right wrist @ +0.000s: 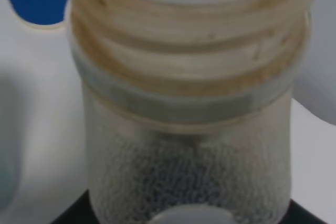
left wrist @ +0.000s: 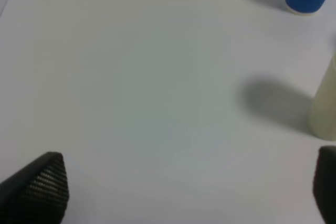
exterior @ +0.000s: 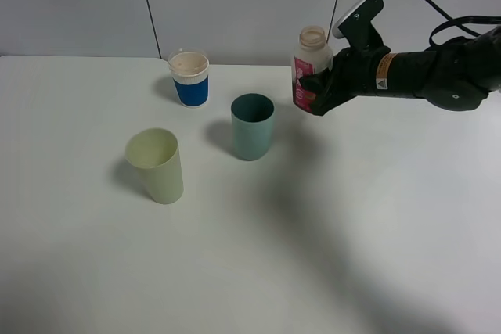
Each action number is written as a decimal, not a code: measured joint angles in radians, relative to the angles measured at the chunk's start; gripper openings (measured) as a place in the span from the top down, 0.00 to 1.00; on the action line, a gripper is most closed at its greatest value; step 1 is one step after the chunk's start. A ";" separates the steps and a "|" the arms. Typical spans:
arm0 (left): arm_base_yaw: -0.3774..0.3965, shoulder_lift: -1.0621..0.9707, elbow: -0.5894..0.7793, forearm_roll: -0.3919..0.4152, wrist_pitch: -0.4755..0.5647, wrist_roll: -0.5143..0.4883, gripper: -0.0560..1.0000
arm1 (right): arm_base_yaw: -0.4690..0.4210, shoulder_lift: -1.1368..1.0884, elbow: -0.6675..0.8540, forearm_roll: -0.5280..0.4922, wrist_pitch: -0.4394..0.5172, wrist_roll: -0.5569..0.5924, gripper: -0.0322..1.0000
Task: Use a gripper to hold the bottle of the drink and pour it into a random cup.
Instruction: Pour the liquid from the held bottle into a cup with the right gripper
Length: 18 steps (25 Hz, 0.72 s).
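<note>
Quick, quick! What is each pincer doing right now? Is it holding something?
Left pincer: open, holding nothing.
Right pincer: closed on the bottle of the drink.

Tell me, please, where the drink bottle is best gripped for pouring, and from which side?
Grip the bottle around its labelled body, below the wide open neck, coming in level from the side away from the teal cup, as the right gripper does here. The body stands upright, and that approach leaves the mouth free to tip toward the cup.
</note>
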 joint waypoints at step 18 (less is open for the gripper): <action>0.000 0.000 0.000 0.000 0.000 0.000 0.07 | 0.199 -0.012 -0.170 -0.009 0.328 -0.231 0.62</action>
